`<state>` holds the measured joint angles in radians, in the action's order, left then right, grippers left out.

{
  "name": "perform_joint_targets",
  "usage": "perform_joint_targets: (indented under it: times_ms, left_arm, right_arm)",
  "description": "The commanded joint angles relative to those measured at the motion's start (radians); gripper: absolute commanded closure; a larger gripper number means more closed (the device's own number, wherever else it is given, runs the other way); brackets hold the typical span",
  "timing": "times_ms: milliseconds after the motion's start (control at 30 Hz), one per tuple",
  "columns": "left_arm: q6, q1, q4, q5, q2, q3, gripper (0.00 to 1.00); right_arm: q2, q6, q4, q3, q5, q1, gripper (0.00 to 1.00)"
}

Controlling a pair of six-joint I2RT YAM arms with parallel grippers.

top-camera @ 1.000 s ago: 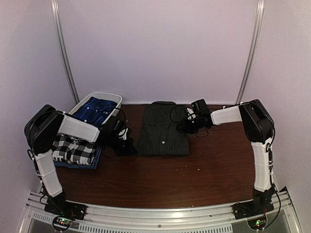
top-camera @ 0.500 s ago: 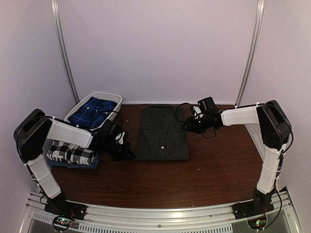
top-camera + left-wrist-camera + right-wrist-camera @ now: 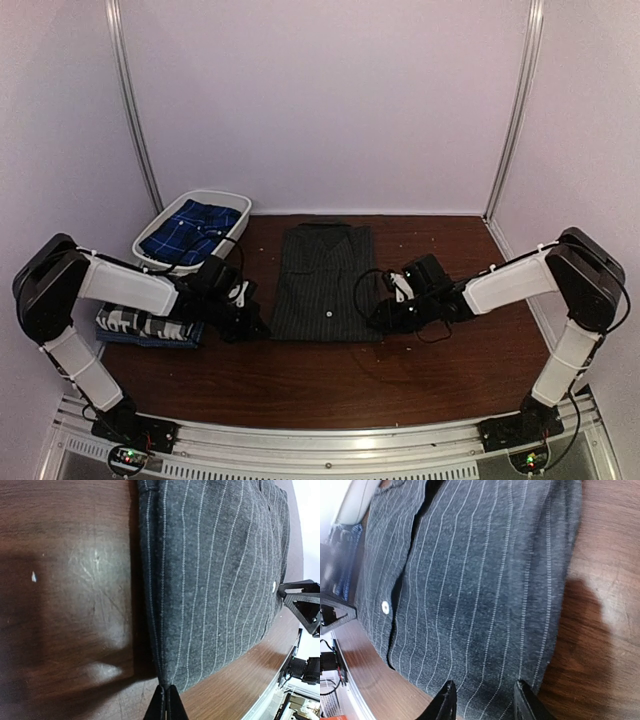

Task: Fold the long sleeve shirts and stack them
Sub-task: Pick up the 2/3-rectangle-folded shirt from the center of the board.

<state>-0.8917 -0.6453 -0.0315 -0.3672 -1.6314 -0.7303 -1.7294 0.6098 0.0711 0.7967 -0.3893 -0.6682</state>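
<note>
At the hem of the pinstriped shirt
Left gripper pinches a corner, right gripper straddles cloth unclosed; lopsided pulling could skew it.

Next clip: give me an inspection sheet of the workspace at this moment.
Surface: dark wooden table, scuffed.
Job's things: pinstriped shirt folded flat at centre; checked shirt stacked on blue cloth at left.
Clutter: white basket holding a blue plaid garment; pale speck.
Tools: left tool shut on the pinstriped shirt's corner; right tool open astride its hem.
Cables: black loops at wrists.
Surroundings: pale walls, metal uprights.
</note>
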Motion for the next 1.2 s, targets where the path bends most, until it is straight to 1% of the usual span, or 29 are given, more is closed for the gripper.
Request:
perform_joint_targets:
  times_ms: [0, 167, 300, 500, 733, 1167]
  left_arm:
    - [-0.009, -0.007, 0.002, 0.0, 0.047, 0.032, 1.0]
    - [-0.01, -0.008, 0.002, -0.002, 0.068, 0.05, 1.0]
    - [-0.012, -0.01, 0.003, -0.004, 0.072, 0.061, 1.0]
    - [-0.012, -0.013, 0.006, -0.008, 0.073, 0.065, 1.0]
    - [-0.01, -0.013, 0.005, -0.01, 0.081, 0.069, 1.0]
    - [-0.006, -0.013, 0.004, -0.009, 0.08, 0.072, 1.0]
  right_arm:
    - [0.053, 0.068, 0.062, -0.096, 0.004, -0.002, 0.59]
    - [0.205, 0.07, -0.026, -0.153, 0.078, -0.032, 0.56]
    - [0.25, 0.077, -0.059, -0.181, 0.106, -0.065, 0.55]
    - [0.18, 0.107, -0.009, -0.185, 0.108, -0.129, 0.57]
    - [0.121, 0.128, 0.054, -0.187, 0.128, -0.143, 0.59]
    - [0.118, 0.17, 0.109, -0.213, 0.167, -0.148, 0.66]
